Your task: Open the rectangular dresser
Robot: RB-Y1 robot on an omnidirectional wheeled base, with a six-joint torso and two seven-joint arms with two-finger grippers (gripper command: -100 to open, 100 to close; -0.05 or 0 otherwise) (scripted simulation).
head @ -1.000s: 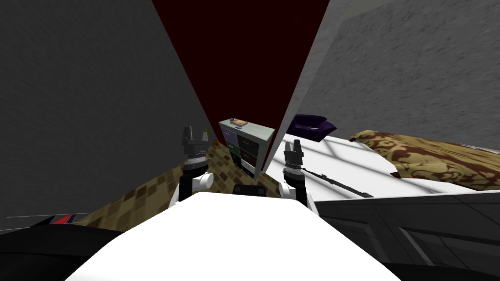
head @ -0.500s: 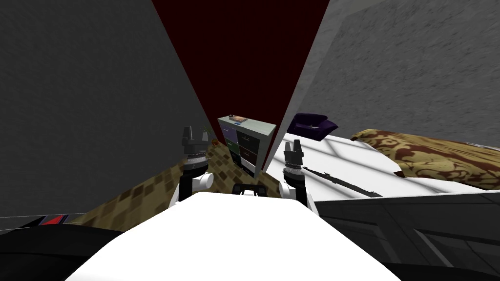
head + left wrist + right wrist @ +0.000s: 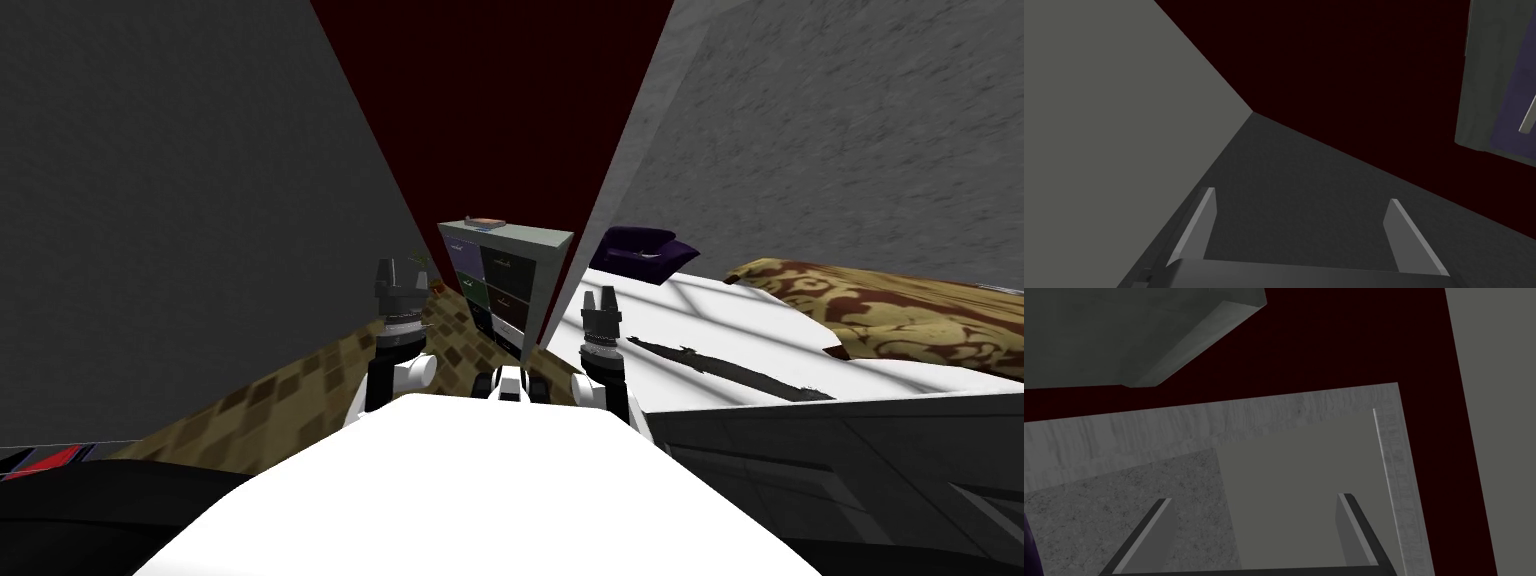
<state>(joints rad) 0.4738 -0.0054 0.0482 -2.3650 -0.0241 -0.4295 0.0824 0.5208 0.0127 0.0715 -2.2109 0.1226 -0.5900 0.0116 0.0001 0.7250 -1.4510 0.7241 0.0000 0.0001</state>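
Observation:
The rectangular dresser (image 3: 505,280) stands ahead of me against a dark red wall. It has a pale grey case and several dark drawers with light handles. A small flat item lies on its top. An edge of the dresser (image 3: 1499,85) with a purple drawer front and a pale handle shows in the left wrist view, off to one side of my fingers. My left gripper (image 3: 397,275) is raised to the dresser's left, well short of it, open and empty (image 3: 1301,225). My right gripper (image 3: 600,303) is held up to the dresser's right, open and empty (image 3: 1254,528).
A bed (image 3: 720,340) with a white sheet, a gold patterned cover (image 3: 900,310) and a dark purple pillow (image 3: 640,255) lies close on my right. Brown patterned carpet (image 3: 300,400) covers the floor. A dark grey wall runs along my left.
I have moved closer to the dresser, which now looks larger and higher in the head view. Both arms hold the same pose.

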